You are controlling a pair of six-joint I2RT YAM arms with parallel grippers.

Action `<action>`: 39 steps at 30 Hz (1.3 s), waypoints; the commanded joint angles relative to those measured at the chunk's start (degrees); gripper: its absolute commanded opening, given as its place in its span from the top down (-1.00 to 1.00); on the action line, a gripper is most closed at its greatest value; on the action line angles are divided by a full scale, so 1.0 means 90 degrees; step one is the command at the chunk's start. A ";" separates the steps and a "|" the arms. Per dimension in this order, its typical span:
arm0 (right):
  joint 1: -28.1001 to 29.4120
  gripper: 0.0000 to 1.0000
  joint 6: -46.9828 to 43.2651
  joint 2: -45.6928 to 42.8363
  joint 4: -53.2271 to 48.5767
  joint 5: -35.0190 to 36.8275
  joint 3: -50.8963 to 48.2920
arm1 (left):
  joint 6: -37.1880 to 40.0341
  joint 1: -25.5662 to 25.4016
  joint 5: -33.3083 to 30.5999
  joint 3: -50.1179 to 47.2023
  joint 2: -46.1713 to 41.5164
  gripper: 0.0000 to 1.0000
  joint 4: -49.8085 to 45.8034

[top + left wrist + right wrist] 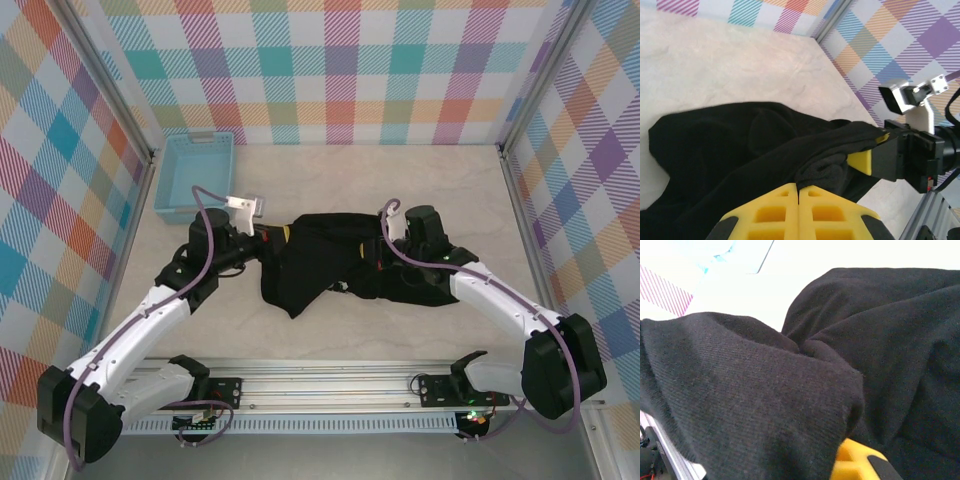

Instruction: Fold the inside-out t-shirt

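Note:
The inside-out t-shirt (320, 255) lies bunched in a black heap on the table between my two arms. My left gripper (272, 237) is at the shirt's left edge. In the left wrist view its yellow fingers (799, 192) are pressed together, empty, above the black cloth (740, 145). My right gripper (385, 255) is at the shirt's right side; from the left wrist view it (875, 152) has cloth drawn into its yellow pads. In the right wrist view the t-shirt (765, 405) drapes over the jaws, leaving one yellow finger (855, 462) showing.
A light blue plastic basket (195, 175) stands at the back left of the table, close behind my left arm. Checked walls enclose the table on three sides. Bare tabletop (330, 175) lies behind the shirt.

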 commanded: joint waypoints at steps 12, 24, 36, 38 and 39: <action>-0.0025 1.00 0.0699 0.0149 0.2394 -0.2236 -0.0362 | 0.1041 -0.0671 0.0795 -0.0367 0.0731 0.15 -0.0383; -0.0024 1.00 -0.0176 0.0177 0.1235 -0.2403 -0.0013 | 0.2249 -0.1294 0.0201 0.0853 0.1720 -0.49 -0.0640; -0.0025 1.00 -0.0807 -0.0007 0.0472 -0.1962 0.0149 | 0.1828 -0.1301 0.0585 0.1394 0.2434 0.98 -0.0794; 0.0020 0.98 -0.0815 -0.0024 -0.0262 -0.0377 0.0357 | 0.1081 -0.1105 0.1115 0.1539 0.2428 1.00 -0.0715; 0.0070 0.91 -0.0706 0.0051 -0.0836 0.0938 0.0561 | 0.0585 -0.0968 0.1487 0.1562 0.2386 1.00 -0.0562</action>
